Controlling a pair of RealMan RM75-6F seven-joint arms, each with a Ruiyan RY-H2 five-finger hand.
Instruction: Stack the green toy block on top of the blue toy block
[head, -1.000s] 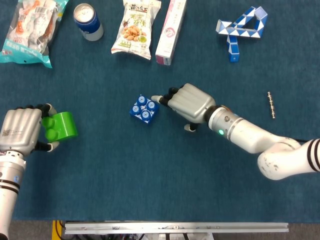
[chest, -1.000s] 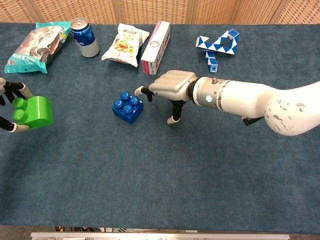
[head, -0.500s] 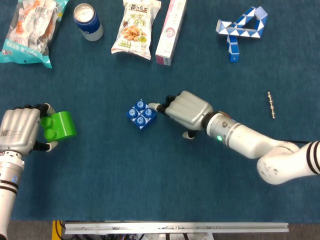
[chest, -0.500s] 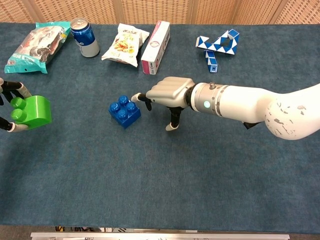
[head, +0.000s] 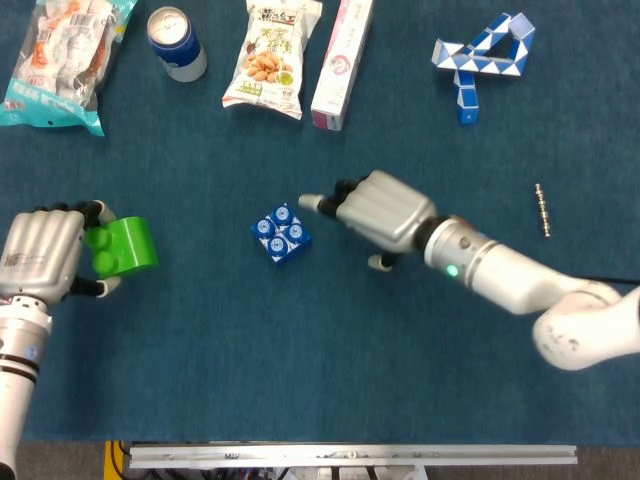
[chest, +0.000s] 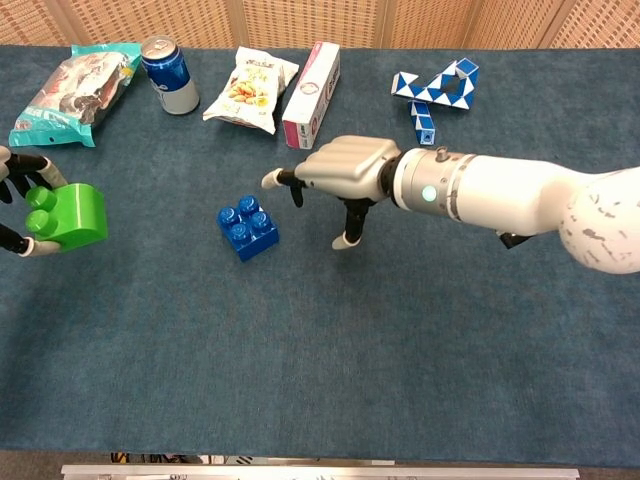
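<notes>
The blue toy block (head: 281, 233) (chest: 247, 227) sits studs-up on the dark blue cloth near the middle of the table. My right hand (head: 380, 208) (chest: 340, 175) hovers just right of it, its fingers pointing left toward the block without touching it and its thumb hanging down; it holds nothing. At the far left my left hand (head: 42, 255) (chest: 18, 205) grips the green toy block (head: 122, 246) (chest: 68, 214), which sticks out to the right of the fingers. The chest view shows only that hand's fingertips at the frame's edge.
Along the far edge lie a teal snack bag (head: 62, 55), a blue soda can (head: 177, 42), a nut packet (head: 270, 55), a pink box (head: 341, 60) and a blue-and-white twisty puzzle (head: 482, 55). A small metal rod (head: 542, 209) lies at the right.
My right hand nudged the blue block a little to the left and turned it, then drew back off it. The left hand with the green block shifted slightly to the right.
</notes>
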